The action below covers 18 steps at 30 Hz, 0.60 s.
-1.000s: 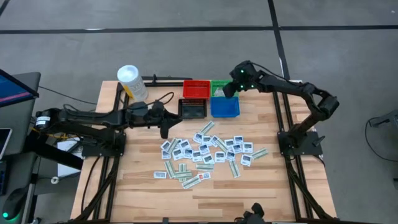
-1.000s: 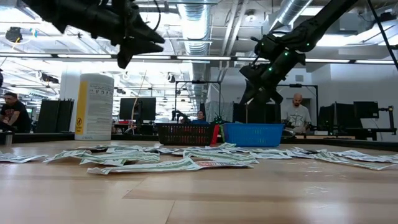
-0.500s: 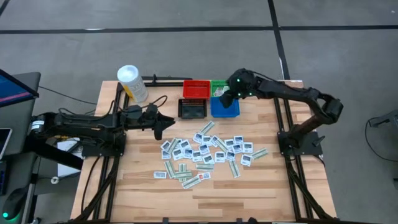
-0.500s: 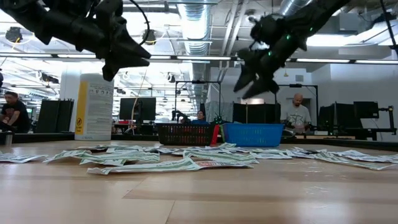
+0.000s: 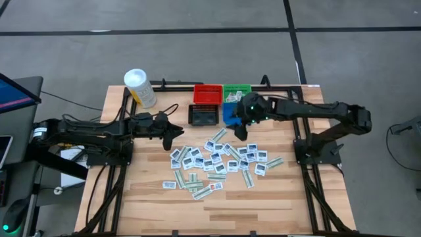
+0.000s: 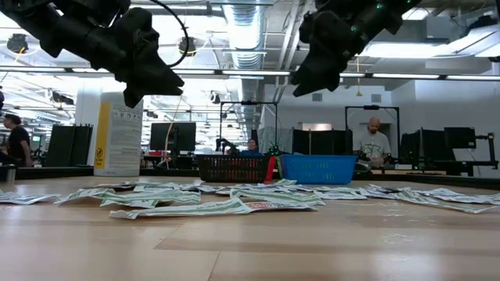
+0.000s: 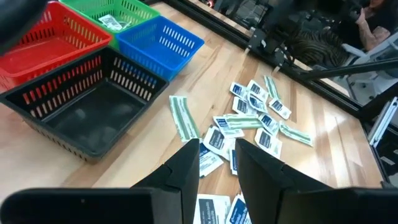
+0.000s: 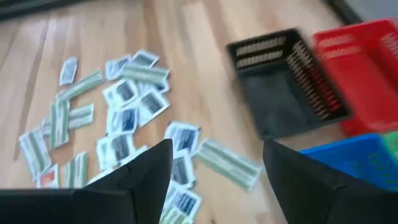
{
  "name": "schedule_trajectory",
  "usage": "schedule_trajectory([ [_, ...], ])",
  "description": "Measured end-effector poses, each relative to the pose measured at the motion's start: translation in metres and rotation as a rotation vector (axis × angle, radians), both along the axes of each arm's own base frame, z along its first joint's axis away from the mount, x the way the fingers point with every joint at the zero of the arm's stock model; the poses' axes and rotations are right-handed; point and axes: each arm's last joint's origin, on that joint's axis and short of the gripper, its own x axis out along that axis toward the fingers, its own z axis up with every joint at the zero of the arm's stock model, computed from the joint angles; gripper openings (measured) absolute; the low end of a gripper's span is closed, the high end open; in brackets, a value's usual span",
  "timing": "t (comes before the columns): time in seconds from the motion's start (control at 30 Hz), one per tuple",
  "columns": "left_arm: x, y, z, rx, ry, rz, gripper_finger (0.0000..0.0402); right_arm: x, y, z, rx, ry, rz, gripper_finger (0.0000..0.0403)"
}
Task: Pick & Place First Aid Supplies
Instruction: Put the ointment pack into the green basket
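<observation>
The right gripper (image 5: 238,129), fingers spread wide and empty, hangs just off the blue bin (image 5: 231,113). The nearest packet, a green-white strip (image 5: 219,135), lies toward its eight o'clock, long axis one-to-seven. The left gripper (image 5: 172,133), fingers slightly parted, hovers at the pile's (image 5: 220,161) ten o'clock.

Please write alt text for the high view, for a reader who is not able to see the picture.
Seen from above, a wooden table holds a scatter of first aid packets at its centre, with the right end effector open above the pile's far edge and the left end effector beside it. Red, green, black and blue bins sit behind.
</observation>
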Motion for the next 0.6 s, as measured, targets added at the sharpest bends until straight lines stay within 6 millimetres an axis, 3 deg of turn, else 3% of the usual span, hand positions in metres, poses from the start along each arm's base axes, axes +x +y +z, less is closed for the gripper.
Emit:
schedule_trajectory([
  [0.27,-0.002,-0.001,-0.006,0.008,0.02,-0.031,0.0104,0.011,0.025,-0.02,0.043,0.093,0.065,0.0244],
  [0.47,-0.009,-0.009,-0.026,-0.157,0.068,-0.169,0.0104,0.008,0.031,-0.027,0.013,0.184,0.045,0.0244],
  [0.6,-0.01,-0.023,-0.028,-0.222,0.078,-0.349,0.0104,0.005,0.03,-0.027,-0.007,0.21,0.029,0.0244],
])
